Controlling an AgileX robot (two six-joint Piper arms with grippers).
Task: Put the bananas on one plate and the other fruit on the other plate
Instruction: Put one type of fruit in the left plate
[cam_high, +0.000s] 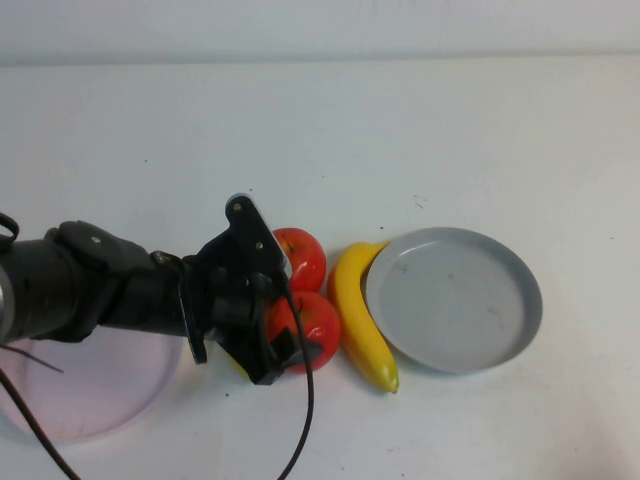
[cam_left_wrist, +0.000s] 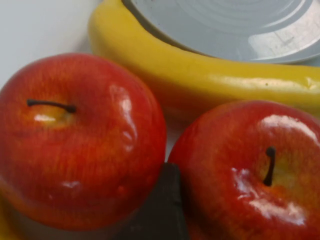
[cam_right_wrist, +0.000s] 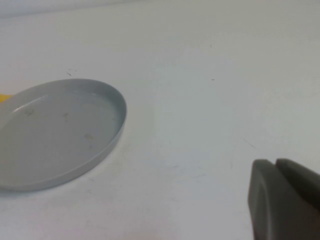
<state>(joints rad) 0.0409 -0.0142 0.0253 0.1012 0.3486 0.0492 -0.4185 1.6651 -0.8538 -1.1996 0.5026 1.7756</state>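
Note:
Two red apples lie side by side left of the grey plate (cam_high: 455, 298): a far apple (cam_high: 303, 257) and a near apple (cam_high: 312, 325). My left gripper (cam_high: 290, 335) is open and straddles the near apple (cam_left_wrist: 250, 170); one dark finger (cam_left_wrist: 162, 210) is wedged between it and the far apple (cam_left_wrist: 80, 140). One banana (cam_high: 358, 315) lies between the apples and the grey plate, against its rim. A sliver of the second banana (cam_high: 238, 365) shows under the left gripper. The pink plate (cam_high: 90, 400) lies partly under the left arm. My right gripper (cam_right_wrist: 275, 167) is shut and empty, above bare table beside the grey plate (cam_right_wrist: 55, 135).
A black cable (cam_high: 305, 420) hangs from the left wrist toward the table's front edge. The white table (cam_high: 330, 130) stretches behind the fruit and plates, with the back wall beyond it.

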